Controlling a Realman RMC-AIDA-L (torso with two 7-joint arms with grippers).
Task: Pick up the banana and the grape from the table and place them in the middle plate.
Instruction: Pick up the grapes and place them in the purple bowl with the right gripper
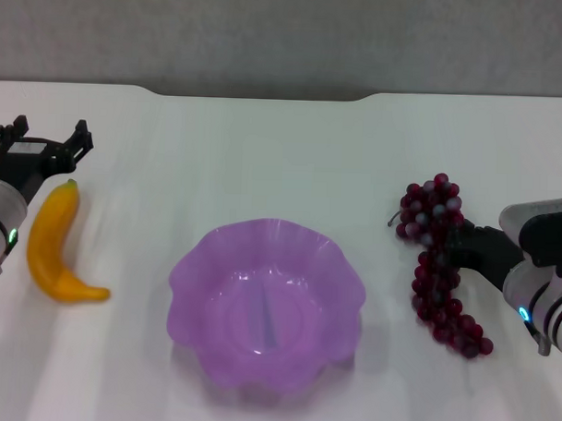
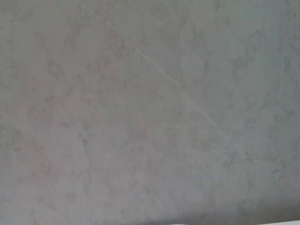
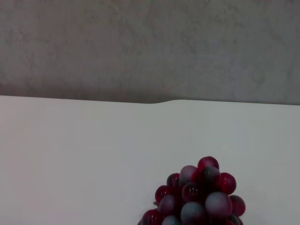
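The yellow-orange banana [image 1: 58, 247] lies on the white table [image 1: 264, 154] at the left. My left gripper [image 1: 49, 136] hovers just past the banana's far tip, open, holding nothing. The translucent purple middle plate [image 1: 196, 272] sits empty at the centre. The dark red grape [image 1: 434, 262] bunch lies at the right, and its top also shows in the right wrist view as the grape [image 3: 197, 197]. My right gripper [image 1: 461, 246] reaches in from the right and meets the middle of the bunch. The left wrist view shows only a grey wall.
A dark notched back edge [image 1: 267, 93] bounds the table, with a grey wall [image 3: 150, 42] behind it. Bare tabletop lies between the plate and each fruit, and behind the plate.
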